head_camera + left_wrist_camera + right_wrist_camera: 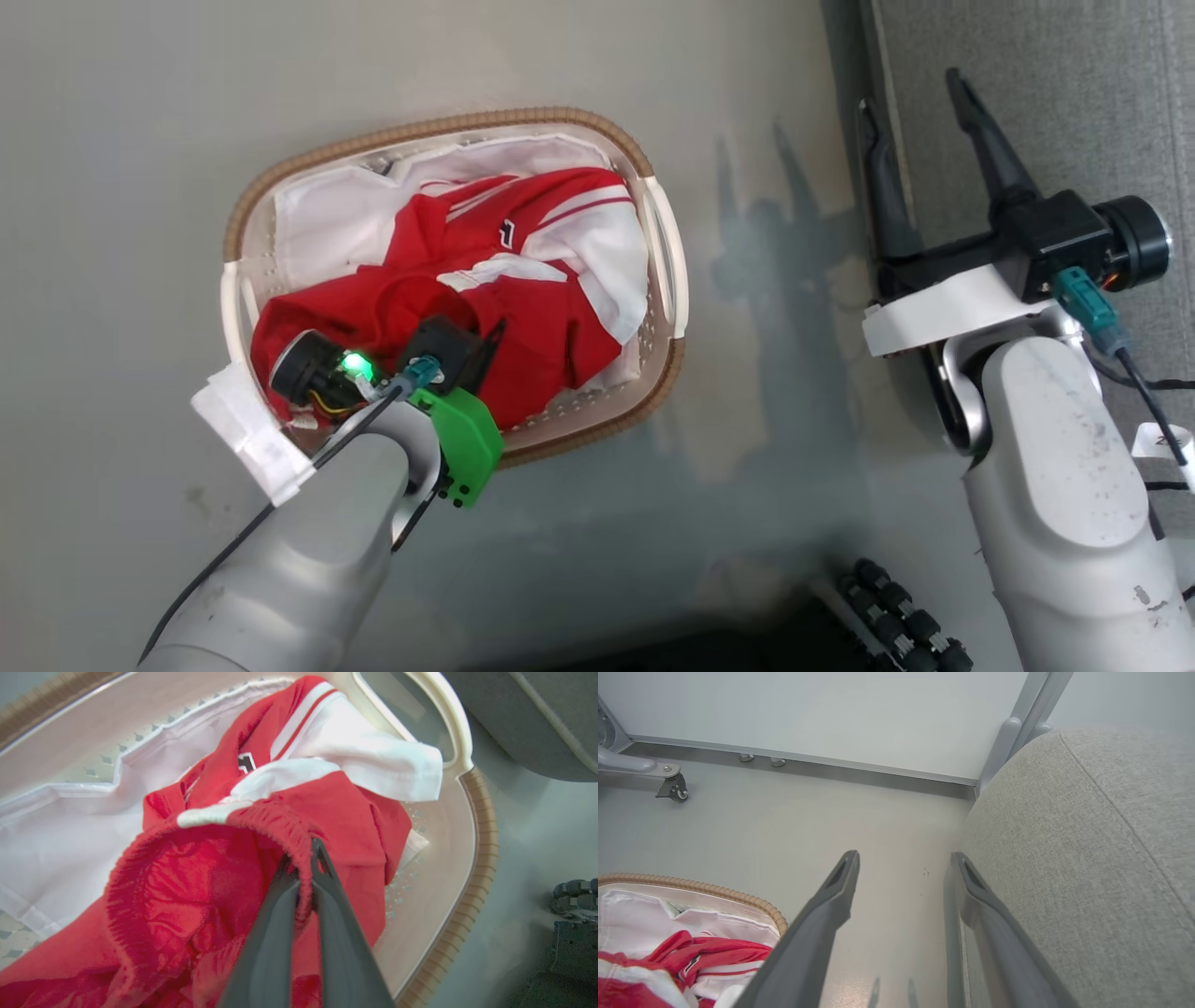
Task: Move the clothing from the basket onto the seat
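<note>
Left gripper (pixel 306 855), frame centre: jaws closed on the elastic hem of the red clothing (pixel 201 905) in the basket (pixel 483 858) | right gripper (pixel 904 858): jaws wide apart, empty, beside the grey seat (pixel 1087 858), frame right.

Smooth grey-green floor (pixel 140 140) meets a pale wall (pixel 831 714) along a metal skirting strip (pixel 859 773); a small caster wheel (pixel 675 791) stands upper left.

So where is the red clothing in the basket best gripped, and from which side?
The gathered elastic band of the clothing: it arches up as a thick ridge above the rest. Come from above, like the left gripper, shut across it.
</note>
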